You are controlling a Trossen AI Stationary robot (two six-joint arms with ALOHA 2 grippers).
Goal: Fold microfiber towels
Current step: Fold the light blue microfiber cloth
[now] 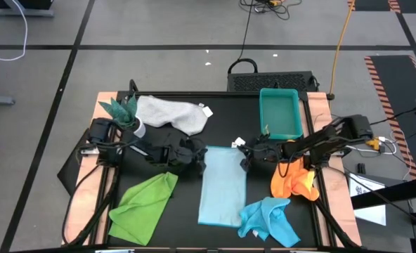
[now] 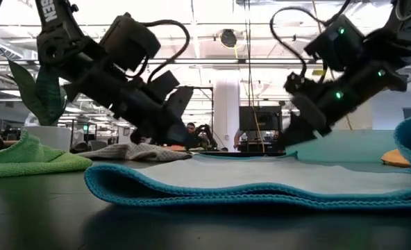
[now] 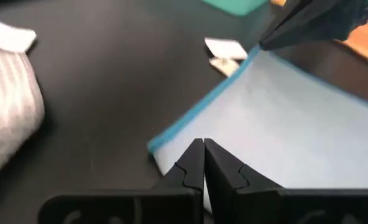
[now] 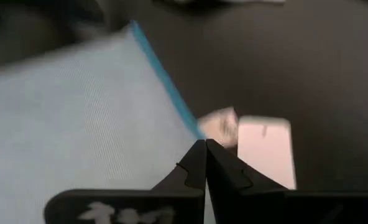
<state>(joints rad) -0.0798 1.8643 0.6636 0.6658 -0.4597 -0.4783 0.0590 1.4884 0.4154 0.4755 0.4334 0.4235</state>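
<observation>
Pale blue towel [image 1: 222,186] lies flat in the middle of the black table [image 1: 229,105], folded into a long strip. The left gripper [image 1: 201,160] pinches its far left corner with fingers pressed together, and the right gripper [image 1: 244,156] pinches the far right corner the same way, beside a small white care tag [image 4: 265,149] whose print cannot be read. White-grey towel [image 1: 169,112] lies bunched at the far left by the plant [image 1: 121,110], its own white tag [image 1: 206,109] also illegible. Lime green towel [image 1: 145,204], turquoise towel [image 1: 270,219] and orange towel [image 1: 294,181] lie crumpled nearer the front. The teal tray [image 1: 280,112] sits at the far right.
</observation>
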